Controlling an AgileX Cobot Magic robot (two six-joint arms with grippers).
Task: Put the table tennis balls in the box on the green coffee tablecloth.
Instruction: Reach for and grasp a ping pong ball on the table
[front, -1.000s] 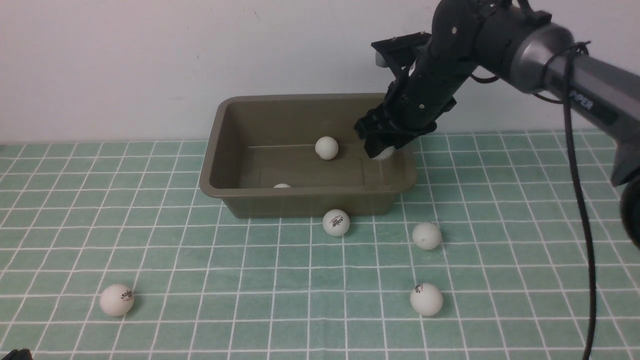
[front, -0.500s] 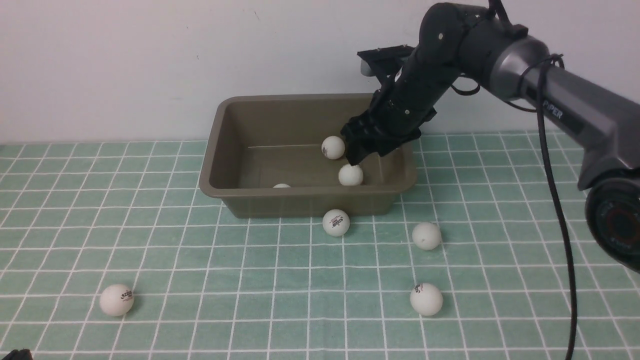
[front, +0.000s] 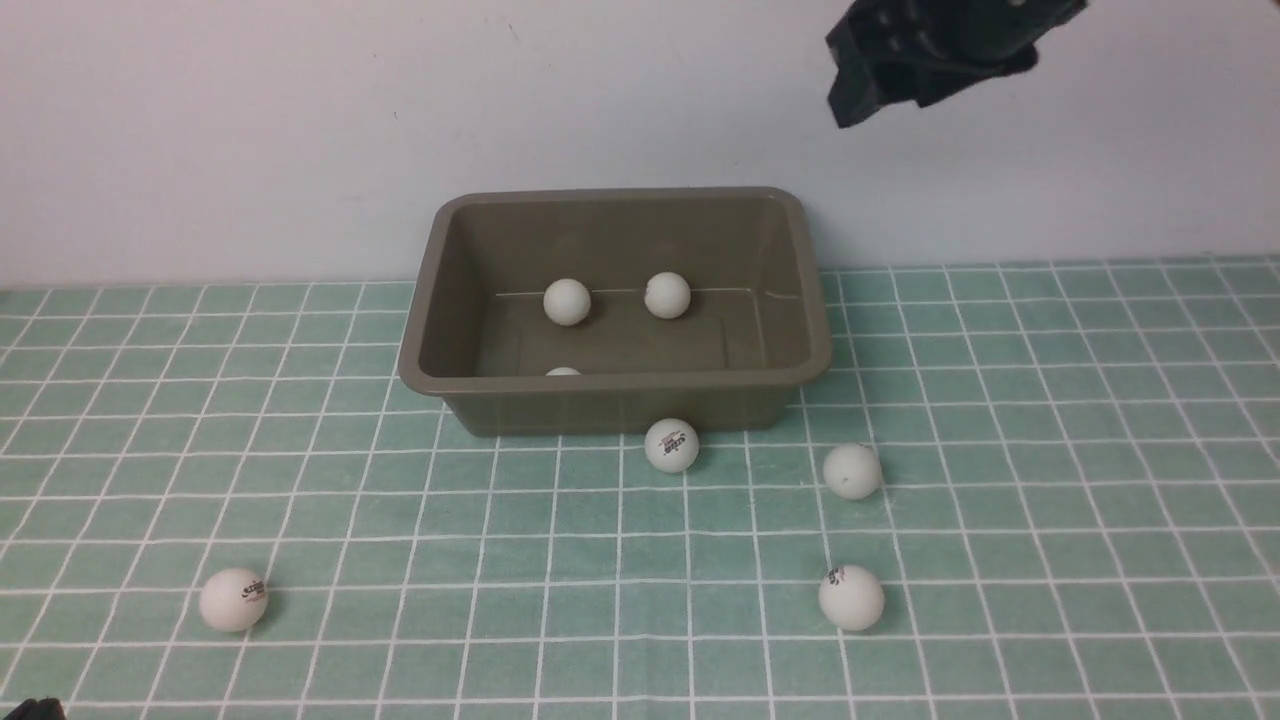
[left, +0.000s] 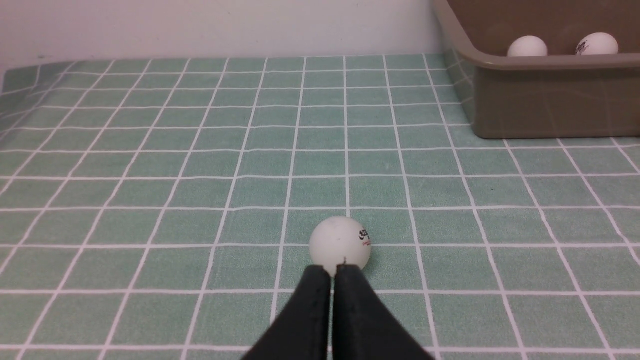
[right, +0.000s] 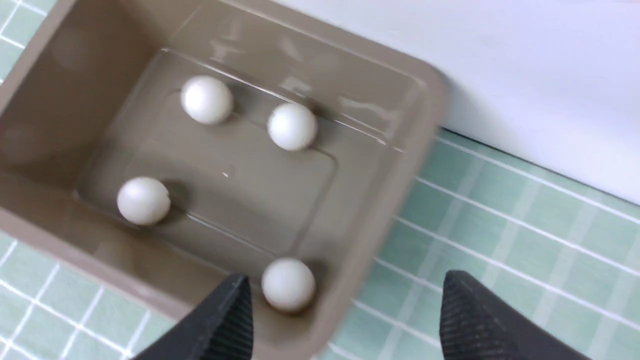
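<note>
We count 8 table tennis balls (right: 292, 126). 4 lie on the floor of the box (front: 560, 405), all visible in the right wrist view: 2 side by side along 1 long wall, 1 against the opposite wall, and the corner ball (right: 288, 284). In the front view the near wall of the box hides most of 1 and all of another.

The other 4 rest on the green coffee tablecloth (front: 1050, 450). The logo ball (front: 671, 445) sits just beside the near wall of the box; we cannot tell whether it touches. The plain ball (front: 852, 471) lies to its right, apart from the box. The right-front ball (front: 851, 597) lies nearer the robot. The left-front ball (front: 233, 599) lies well apart from the rest, on the robot's left.

The box stands open side up on the tablecloth, close to the white wall (front: 250, 120).

The left tool (left: 333, 270) is pressed fully together and holds nothing. Its tips cover the lower edge of the left-front ball in the left wrist view; we cannot tell whether they touch.

The right tool (right: 345, 280) hangs high above the right end of the box. Its fingers (right: 220, 325) stand wide apart with nothing between them; the corner ball and the box rim show through the gap.
</note>
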